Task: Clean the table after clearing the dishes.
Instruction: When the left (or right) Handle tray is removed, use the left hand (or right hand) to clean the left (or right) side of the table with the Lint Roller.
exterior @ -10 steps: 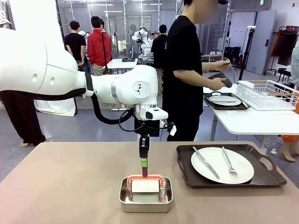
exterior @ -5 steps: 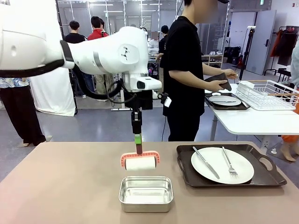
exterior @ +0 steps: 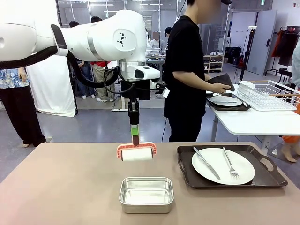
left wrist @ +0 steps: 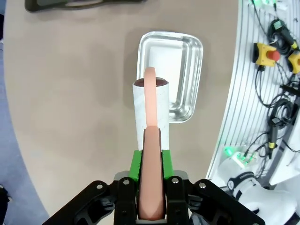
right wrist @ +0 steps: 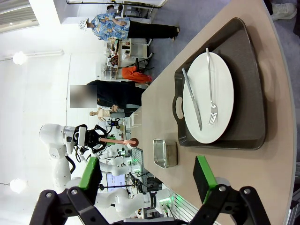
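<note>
The left jaws are clamped on the pink handle of a lint roller [exterior: 136, 153] (white roll level, handle upright), which hangs in the air over the bench [exterior: 61, 187], just beyond the steel pan [exterior: 146, 193]. The right jaws stand wide open. On the bench's right side, a white plate [exterior: 223, 165] with knife [exterior: 206, 163] and fork [exterior: 229, 164] lies on a dark tray [exterior: 267, 176].

Green pads [left wrist: 136, 164] on my left gripper [left wrist: 151, 160] flank a salmon-pink handle [left wrist: 150, 136] with a white roll [left wrist: 139, 108]; beyond them, a silver pan [left wrist: 190, 70] on the plain beige-brown table [left wrist: 70, 117].
</note>
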Controlling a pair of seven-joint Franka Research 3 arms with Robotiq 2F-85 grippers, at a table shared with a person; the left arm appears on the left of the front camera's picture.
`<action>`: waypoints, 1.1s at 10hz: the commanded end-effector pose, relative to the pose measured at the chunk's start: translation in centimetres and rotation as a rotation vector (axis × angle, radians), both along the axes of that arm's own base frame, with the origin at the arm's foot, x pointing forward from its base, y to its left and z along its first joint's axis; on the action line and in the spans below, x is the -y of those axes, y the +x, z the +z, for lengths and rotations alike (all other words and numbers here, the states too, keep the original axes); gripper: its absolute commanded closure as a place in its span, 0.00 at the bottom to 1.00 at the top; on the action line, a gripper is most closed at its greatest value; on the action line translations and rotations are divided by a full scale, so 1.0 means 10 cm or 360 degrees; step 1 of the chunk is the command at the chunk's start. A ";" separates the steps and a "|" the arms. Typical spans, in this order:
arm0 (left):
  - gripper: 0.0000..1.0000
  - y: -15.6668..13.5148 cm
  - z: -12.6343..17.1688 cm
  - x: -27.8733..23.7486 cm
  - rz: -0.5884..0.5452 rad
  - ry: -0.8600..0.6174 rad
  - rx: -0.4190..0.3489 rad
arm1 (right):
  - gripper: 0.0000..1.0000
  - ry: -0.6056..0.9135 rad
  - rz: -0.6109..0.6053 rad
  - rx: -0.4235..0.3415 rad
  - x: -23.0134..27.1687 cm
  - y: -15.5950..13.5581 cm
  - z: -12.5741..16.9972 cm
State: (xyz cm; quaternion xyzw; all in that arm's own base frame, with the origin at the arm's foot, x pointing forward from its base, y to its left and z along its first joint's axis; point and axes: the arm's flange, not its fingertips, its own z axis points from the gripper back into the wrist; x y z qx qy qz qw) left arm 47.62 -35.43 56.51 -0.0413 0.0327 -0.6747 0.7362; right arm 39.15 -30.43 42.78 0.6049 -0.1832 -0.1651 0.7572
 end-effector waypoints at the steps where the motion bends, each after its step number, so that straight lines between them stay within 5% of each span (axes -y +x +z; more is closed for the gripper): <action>1: 1.00 0.03 -0.02 -0.06 0.0030 -0.0054 -0.0052 | 0.00 -0.0002 -0.0001 0.0005 0.00 -0.01 0.03; 5: 1.00 0.03 -0.02 -0.06 0.0030 -0.0054 -0.0052 | 0.00 -0.0002 -0.0001 0.0005 0.00 -0.01 0.03; 6: 0.79 0.05 -0.06 -0.04 0.0025 -0.0024 -0.0037 | 0.00 -0.0002 -0.0001 0.0005 0.00 -0.01 0.03; 11: 0.79 0.47 -0.05 -0.73 0.1302 -0.0208 0.0158 | 0.00 -0.0002 -0.0001 0.0005 0.00 -0.01 0.03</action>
